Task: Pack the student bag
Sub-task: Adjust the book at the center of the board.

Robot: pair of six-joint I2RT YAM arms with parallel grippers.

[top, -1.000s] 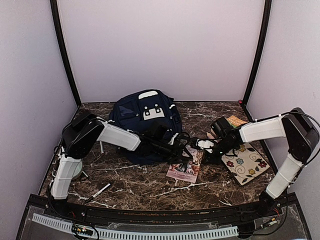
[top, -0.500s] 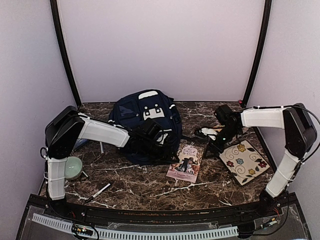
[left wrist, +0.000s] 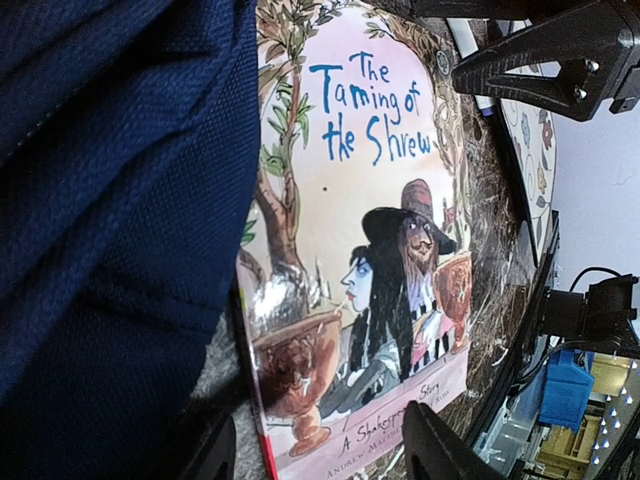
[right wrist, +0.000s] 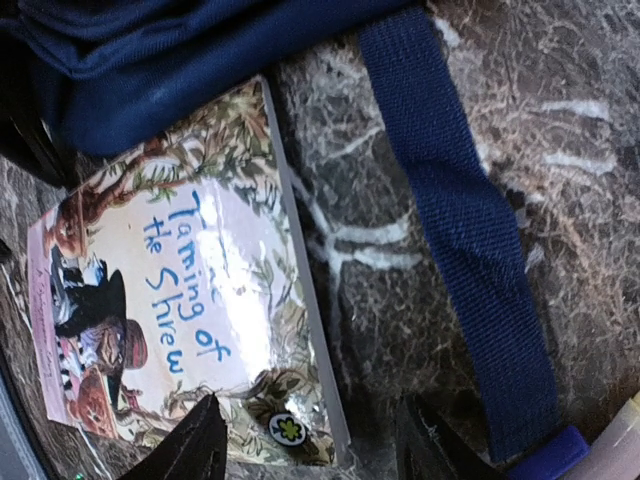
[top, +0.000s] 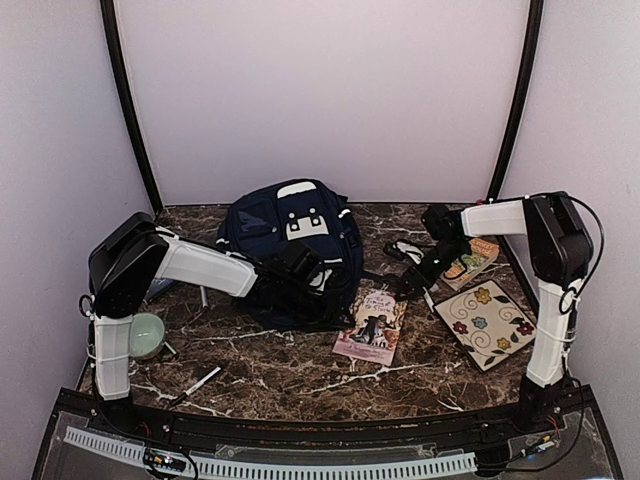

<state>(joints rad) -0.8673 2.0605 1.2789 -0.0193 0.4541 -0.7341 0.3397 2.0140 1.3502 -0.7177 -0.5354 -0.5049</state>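
Note:
The student bag (top: 290, 245), navy with white patches, lies at the back centre of the marble table. A paperback, "The Taming of the Shrew" (top: 372, 325), lies flat by its front right corner. My left gripper (top: 325, 290) hovers over the bag's front edge, open, with the book's spine end (left wrist: 350, 260) and the bag fabric (left wrist: 100, 200) below its empty fingers. My right gripper (top: 408, 285) is open above the book's far corner (right wrist: 170, 300). A loose blue bag strap (right wrist: 470, 230) runs along the table beside it. Neither gripper holds anything.
A floral notebook (top: 485, 322) lies at the right, and another small book (top: 470, 258) behind it. A green bowl (top: 145, 335) sits by the left arm's base, with a pen (top: 200, 381) near the front edge. The enclosure walls are close on both sides.
Both grippers were at the book a second ago. The right one opened and stayed near the book. The left one retreated toward the bag. The book lies flat on the table.

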